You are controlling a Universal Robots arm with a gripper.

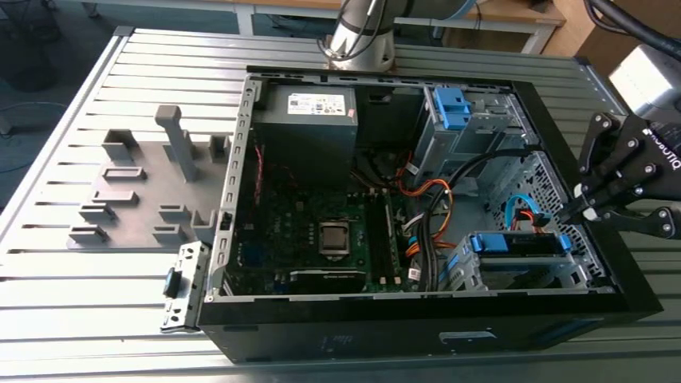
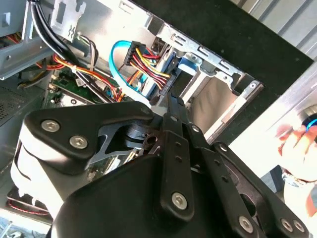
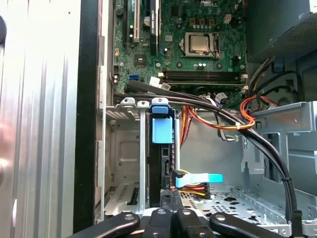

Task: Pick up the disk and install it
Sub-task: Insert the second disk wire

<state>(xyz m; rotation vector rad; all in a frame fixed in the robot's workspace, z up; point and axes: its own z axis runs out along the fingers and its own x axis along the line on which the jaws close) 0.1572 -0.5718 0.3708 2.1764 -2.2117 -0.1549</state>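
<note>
The disk (image 1: 516, 244) is seen seated in the case (image 1: 372, 329) (blue carrier uppermost); the gripper (image 1: 583, 212) is clenched on nothing nearby.

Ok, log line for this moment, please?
disk: in drive cage, not held | gripper: shut, empty, close by disk | computer case: open

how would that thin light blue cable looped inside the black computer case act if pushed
Probably floppy: the light blue cable hangs in a free curved loop. Likely springs back, since one end seems plugged in beside the red and yellow wires.
</note>
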